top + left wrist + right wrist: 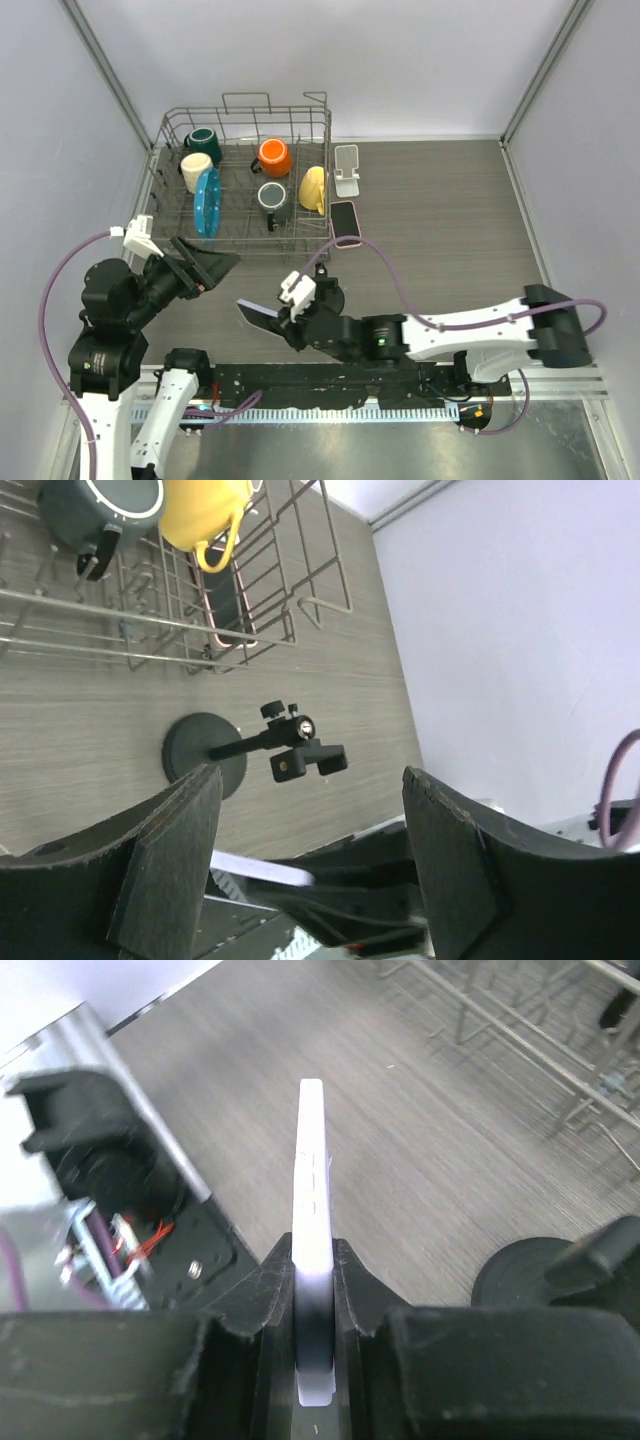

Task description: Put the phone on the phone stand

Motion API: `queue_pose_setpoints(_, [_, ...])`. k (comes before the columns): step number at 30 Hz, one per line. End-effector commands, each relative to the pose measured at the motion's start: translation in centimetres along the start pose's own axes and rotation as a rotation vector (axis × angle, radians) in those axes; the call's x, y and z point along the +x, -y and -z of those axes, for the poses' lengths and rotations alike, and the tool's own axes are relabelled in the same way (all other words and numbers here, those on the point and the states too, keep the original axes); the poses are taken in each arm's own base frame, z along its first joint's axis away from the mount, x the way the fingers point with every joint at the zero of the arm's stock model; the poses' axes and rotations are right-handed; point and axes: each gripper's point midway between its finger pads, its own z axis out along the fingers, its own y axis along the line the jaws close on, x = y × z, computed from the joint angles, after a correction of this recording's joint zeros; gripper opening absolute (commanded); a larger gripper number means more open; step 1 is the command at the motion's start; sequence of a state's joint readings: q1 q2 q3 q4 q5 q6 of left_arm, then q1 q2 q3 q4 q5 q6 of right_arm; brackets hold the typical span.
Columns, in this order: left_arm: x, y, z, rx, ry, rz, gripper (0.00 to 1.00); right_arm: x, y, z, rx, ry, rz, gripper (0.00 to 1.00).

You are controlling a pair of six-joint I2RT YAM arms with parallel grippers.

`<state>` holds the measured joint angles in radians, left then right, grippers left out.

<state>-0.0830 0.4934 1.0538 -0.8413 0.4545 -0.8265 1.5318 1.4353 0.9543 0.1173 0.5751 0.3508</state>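
Observation:
My right gripper (312, 1260) is shut on a thin pale phone (312, 1190), which stands edge-on between its fingers. From above, the phone (258, 314) sticks out to the left of that gripper (280, 320), low over the table's near middle. A white folding phone stand (347, 170) stands at the back, right of the rack. A black stand with a round base and a clamp arm (205, 755) sits on the table just behind the right gripper (326, 293). My left gripper (312, 780) hangs open and holds nothing, to the left of the phone (262, 868).
A wire dish rack (245, 125) at the back left holds several mugs and a blue plate (207, 200). A second, pink-edged phone (344, 220) lies flat beside the rack's right side, in front of the white stand. Grey walls close the left and right sides.

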Motion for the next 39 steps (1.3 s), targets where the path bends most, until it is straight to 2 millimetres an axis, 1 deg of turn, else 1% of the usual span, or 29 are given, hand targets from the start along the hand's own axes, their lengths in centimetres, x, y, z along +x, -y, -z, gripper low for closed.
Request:
queue_pose_setpoints(1, [1.3,-1.9,-0.9,-0.031,-0.088,-0.125,0.76,-3.9,-2.8,5.2,-0.303,0.102,0.062,0.01])
queue_pose_setpoints(2, [2.2,-2.2,-1.5,-0.005,-0.128,-0.120,0.76,-3.0,-2.5,5.9,-0.325,0.085,0.071,0.00])
queue_pose_setpoints(3, [3.6,-1.3,-1.6,0.080,-0.205,-0.111,0.76,-2.3,-2.6,6.8,-0.360,0.059,0.085,0.01])
queue_pose_setpoints(4, [4.2,-1.1,-1.9,0.119,-0.243,-0.100,0.76,-3.2,-2.1,8.2,-0.378,0.081,0.078,0.01])
queue_pose_setpoints(5, [5.0,-1.2,-2.5,0.163,-0.275,-0.093,0.76,-2.4,-1.8,8.7,-0.385,0.056,0.087,0.01])
queue_pose_setpoints(6, [5.3,-0.9,-2.6,0.197,-0.292,-0.089,0.76,-1.2,-1.3,9.5,-0.396,0.010,0.104,0.00])
queue_pose_setpoints(7, [5.8,-0.5,-2.6,0.249,-0.314,-0.093,0.76,-1.6,-1.0,10.4,-0.404,0.016,0.098,0.00])
queue_pose_setpoints(9, [6.1,-0.2,-2.5,0.285,-0.319,-0.109,0.76,0.4,0.5,11.2,-0.375,-0.056,0.107,0.01])
queue_pose_setpoints(10, [6.3,0.4,-2.3,0.320,-0.331,-0.123,0.76,0.8,0.9,11.6,-0.372,-0.068,0.104,0.01])
queue_pose_setpoints(11, [6.5,0.5,-2.3,0.334,-0.340,-0.129,0.76,0.4,1.3,12.5,-0.380,-0.053,0.089,0.00])
queue_pose_setpoints(12, [6.7,0.6,-2.3,0.345,-0.357,-0.132,0.76,0.7,1.6,13.0,-0.381,-0.064,0.085,0.01])
queue_pose_setpoints(15, [8.0,0.6,-2.9,0.355,-0.426,-0.142,0.76,-0.4,2.4,14.5,-0.392,-0.003,0.058,0.01])
queue_pose_setpoints(16, [9.1,1.0,-2.8,0.375,-0.474,-0.151,0.76,-0.6,2.9,14.6,-0.375,0.009,0.053,0.00])
queue_pose_setpoints(17, [9.5,1.0,-3.1,0.366,-0.486,-0.152,0.76,-1.0,3.1,14.9,-0.369,0.022,0.053,0.00])
queue_pose_setpoints(18, [11.1,1.5,-2.9,0.396,-0.548,-0.170,0.76,-1.2,3.4,15.2,-0.364,0.028,0.059,0.00])
queue_pose_setpoints(20, [12.3,1.9,-3.4,0.400,-0.567,-0.199,0.76,-1.5,3.6,15.5,-0.356,0.028,0.071,0.00])
queue_pose_setpoints(21, [13.9,2.5,-2.9,0.431,-0.617,-0.227,0.76,-1.7,3.6,15.6,-0.362,0.025,0.074,0.00])
queue_pose_setpoints(23, [15.1,3.2,-2.9,0.457,-0.635,-0.266,0.77,-2.0,3.1,16.1,-0.394,0.010,0.080,0.00])
queue_pose_setpoints(24, [16.3,3.6,-2.7,0.472,-0.666,-0.302,0.77,-2.0,2.7,16.3,-0.412,0.001,0.079,0.00])
queue_pose_setpoints(25, [16.9,4.1,-2.8,0.492,-0.677,-0.321,0.78,-2.1,2.4,16.6,-0.431,-0.007,0.074,0.01])
queue_pose_setpoints(26, [17.5,4.4,-2.8,0.504,-0.692,-0.338,0.78,-2.2,1.8,17.1,-0.468,-0.016,0.070,0.00])
queue_pose_setpoints(27, [18.7,4.8,-2.3,0.532,-0.731,-0.373,0.78,-2.3,1.6,17.2,-0.479,-0.021,0.065,0.00])
queue_pose_setpoints(28, [19.7,5.0,-2.8,0.530,-0.763,-0.389,0.78,-2.6,1.3,17.4,-0.491,-0.020,0.055,0.01])
queue_pose_setpoints(29, [20.5,5.2,-2.8,0.540,-0.790,-0.407,0.78,-2.6,1.3,17.6,-0.498,-0.025,0.050,0.01])
queue_pose_setpoints(30, [21.8,5.5,-2.2,0.566,-0.839,-0.440,0.77,-2.5,1.2,17.7,-0.501,-0.030,0.048,0.01])
queue_pose_setpoints(31, [22.7,5.7,-2.6,0.562,-0.866,-0.463,0.75,-2.6,1.2,17.9,-0.506,-0.027,0.043,0.00])
queue_pose_setpoints(33, [24.2,6.0,-2.1,0.582,-0.897,-0.509,0.72,-2.5,1.2,18.2,-0.519,-0.031,0.043,0.01])
queue_pose_setpoints(34, [24.7,5.9,-2.3,0.579,-0.900,-0.524,0.68,-2.6,1.2,18.4,-0.524,-0.026,0.041,0.00])
queue_pose_setpoints(39, [26.3,6.1,-1.1,0.647,-0.935,-0.495,0.56,-2.8,1.0,19.4,-0.563,-0.016,0.021,0.00])
